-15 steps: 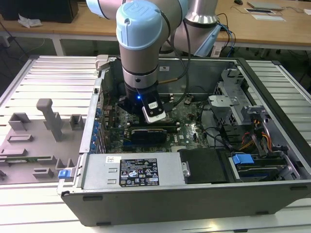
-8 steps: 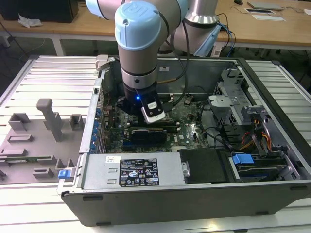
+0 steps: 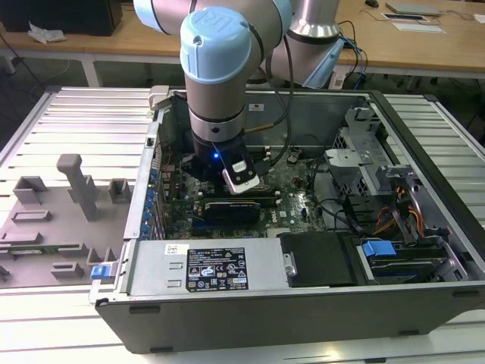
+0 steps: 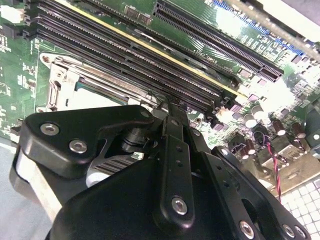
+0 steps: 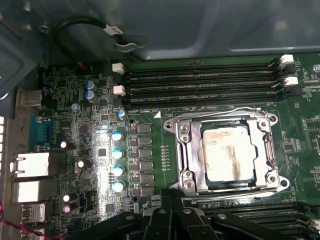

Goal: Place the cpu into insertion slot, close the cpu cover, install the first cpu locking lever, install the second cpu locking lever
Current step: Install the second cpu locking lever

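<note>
We see the gripper (image 4: 167, 107) low inside the open computer case (image 3: 424, 129), just above the motherboard (image 5: 75, 125); it is closed, and nothing shows in its grasp. In the first wrist view the cpu (image 5: 227, 152) lies flat in the insertion slot (image 5: 202, 172), silver face up, edges square with the socket. The cpu cover (image 5: 187, 150) is down around it, and thin metal levers (image 5: 225, 111) run along the frame's sides. In the exterior view the arm (image 3: 220, 91) hides the socket, and a grey tray (image 3: 53, 227) sits to that view's left.
</note>
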Tool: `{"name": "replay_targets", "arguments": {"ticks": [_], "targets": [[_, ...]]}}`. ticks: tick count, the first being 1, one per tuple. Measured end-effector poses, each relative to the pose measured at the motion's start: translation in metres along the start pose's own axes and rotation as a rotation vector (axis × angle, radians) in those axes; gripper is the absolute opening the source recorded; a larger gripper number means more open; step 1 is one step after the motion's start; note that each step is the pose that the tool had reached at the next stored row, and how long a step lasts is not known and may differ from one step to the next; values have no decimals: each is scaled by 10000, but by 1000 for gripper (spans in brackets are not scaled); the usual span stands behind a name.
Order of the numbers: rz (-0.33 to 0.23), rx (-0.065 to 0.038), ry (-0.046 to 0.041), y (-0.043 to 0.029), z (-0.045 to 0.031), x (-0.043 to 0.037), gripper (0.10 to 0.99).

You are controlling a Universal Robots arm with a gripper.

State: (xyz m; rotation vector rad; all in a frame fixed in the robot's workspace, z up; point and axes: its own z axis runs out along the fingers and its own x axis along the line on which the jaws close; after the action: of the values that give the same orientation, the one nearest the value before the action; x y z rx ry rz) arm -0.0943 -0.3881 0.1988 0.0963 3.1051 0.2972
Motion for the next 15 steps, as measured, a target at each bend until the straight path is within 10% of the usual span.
{"name": "replay_targets", "arguments": {"ticks": [15], "targets": [[-2,66,-2,14,-57,-2,106]]}}
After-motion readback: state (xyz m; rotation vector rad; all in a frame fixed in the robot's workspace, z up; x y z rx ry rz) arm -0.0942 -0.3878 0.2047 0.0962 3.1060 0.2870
